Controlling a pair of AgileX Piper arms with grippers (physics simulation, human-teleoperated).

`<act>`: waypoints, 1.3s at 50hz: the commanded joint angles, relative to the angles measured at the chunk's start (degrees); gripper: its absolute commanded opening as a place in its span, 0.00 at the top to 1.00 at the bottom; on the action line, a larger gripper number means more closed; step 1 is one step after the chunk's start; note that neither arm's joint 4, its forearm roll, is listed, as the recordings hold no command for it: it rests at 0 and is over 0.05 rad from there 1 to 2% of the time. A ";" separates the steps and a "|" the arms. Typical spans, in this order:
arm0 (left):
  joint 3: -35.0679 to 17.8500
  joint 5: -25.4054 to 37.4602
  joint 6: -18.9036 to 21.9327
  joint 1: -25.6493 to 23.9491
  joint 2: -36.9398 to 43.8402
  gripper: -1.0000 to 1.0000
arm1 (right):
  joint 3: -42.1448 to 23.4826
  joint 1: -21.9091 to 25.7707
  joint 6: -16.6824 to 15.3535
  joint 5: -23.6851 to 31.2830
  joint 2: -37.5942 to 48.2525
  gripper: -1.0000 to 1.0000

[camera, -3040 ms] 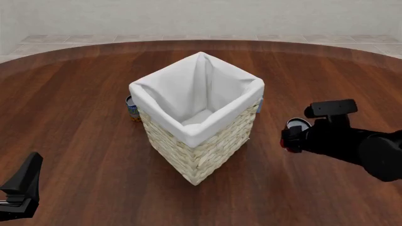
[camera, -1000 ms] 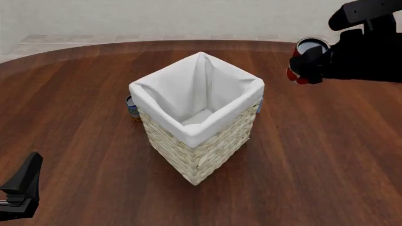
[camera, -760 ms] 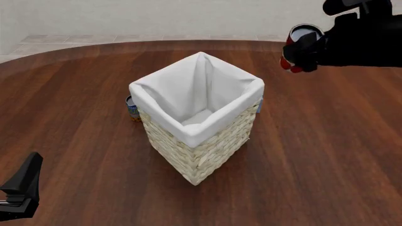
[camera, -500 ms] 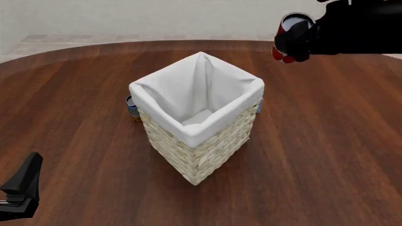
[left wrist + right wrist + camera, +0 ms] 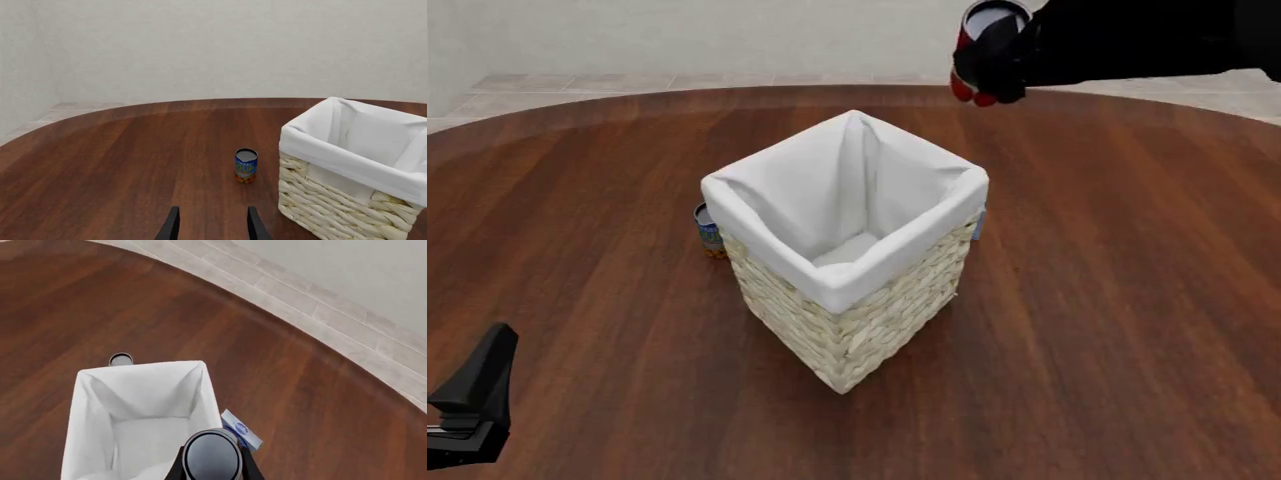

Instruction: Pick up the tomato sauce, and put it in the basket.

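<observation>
The right arm's fingers (image 5: 977, 62) clamp the tomato sauce (image 5: 984, 45) from either side, the can raised high off the tabletop (image 5: 1121, 300). In the front view the can shows its red label and silver top at the tip of the black gripper, up beyond the far corner of the basket (image 5: 854, 330) and a little to its right, well clear of the rim. In the right wrist view the same can (image 5: 212, 456) fills the space between the two fingers (image 5: 248, 467), its dark metal top facing the camera; just beyond the fingertips lies the open mouth of the basket (image 5: 87, 405), with its white cloth lining (image 5: 143, 400) folded over the rim.

Beside the basket wall nearest those fingers, a small blue-and-white packet (image 5: 239, 430) lies on the tabletop, touching or just beside the wicker; in the front view only a thin blue edge of it shows at the basket's right corner.

The left arm's fingers (image 5: 211, 226) stand apart and hold nothing, low over the tabletop (image 5: 120, 165). Straight ahead of them, well apart, a blue-labelled soup can (image 5: 245, 165) stands upright, just beside the woven wall of the basket (image 5: 333, 205). In the front view that can (image 5: 707, 229) peeks out behind the basket's left corner, and from the right wrist camera only its grey top (image 5: 121, 359) shows past the far rim.
</observation>
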 commanded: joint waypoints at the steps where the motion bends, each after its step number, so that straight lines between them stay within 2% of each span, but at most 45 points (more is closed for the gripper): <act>1: 0.00 0.00 0.01 -0.01 0.00 0.00 | -2.67 2.40 0.83 -1.10 2.49 1.00; 23: 0.00 0.00 0.01 0.00 0.00 0.00 | -3.05 6.56 3.38 -4.86 5.58 1.00; 47: 0.00 0.00 0.00 -0.01 -0.02 0.00 | -0.04 8.23 6.27 -10.46 8.11 1.00; 65: 0.00 0.00 0.00 -0.01 0.00 0.00 | 1.82 8.13 7.12 -14.05 10.44 1.00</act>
